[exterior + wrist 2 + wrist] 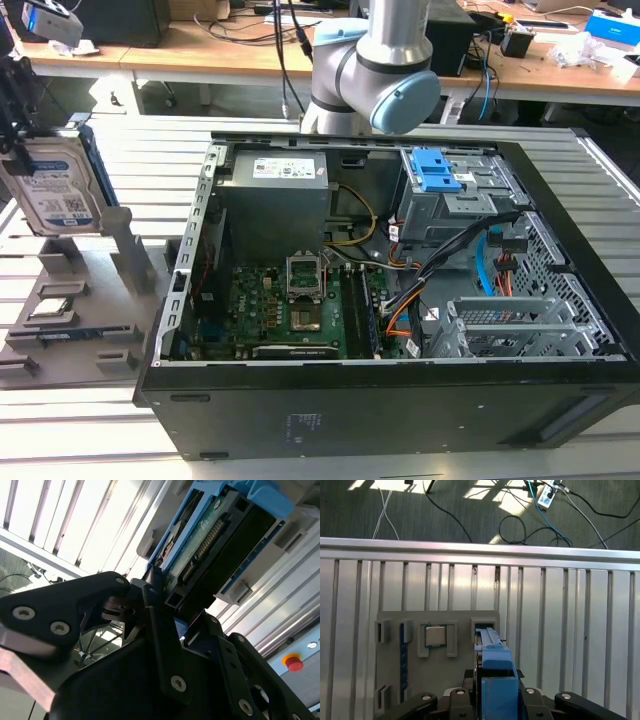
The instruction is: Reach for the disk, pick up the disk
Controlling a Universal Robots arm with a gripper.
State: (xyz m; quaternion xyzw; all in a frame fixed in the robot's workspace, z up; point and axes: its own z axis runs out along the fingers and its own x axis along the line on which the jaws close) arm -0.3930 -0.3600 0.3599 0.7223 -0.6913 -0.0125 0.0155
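The disk (55, 190) stands on edge at the exterior view's left: silver-grey metal with a white-and-blue label, in a blue carrier. My gripper (22, 105) comes down from above and is shut on its upper edge. The disk's lower edge hangs just above the grey fixture plate (85, 320). In the second wrist view the black fingers (150, 605) clamp the end of the disk (220, 545), where its green board and connector show. In the first wrist view the disk (495, 675) is seen edge-on between the gripper (495, 700) arms, over a slot in the fixture (390, 655).
An open black computer case (400, 400) lies to the exterior view's right of the fixture, with a motherboard (290, 310) and a grey drive cage with blue latches (440, 170). A chip (436, 635) and a blue-edged card (403, 655) rest on the fixture. The table is slatted metal.
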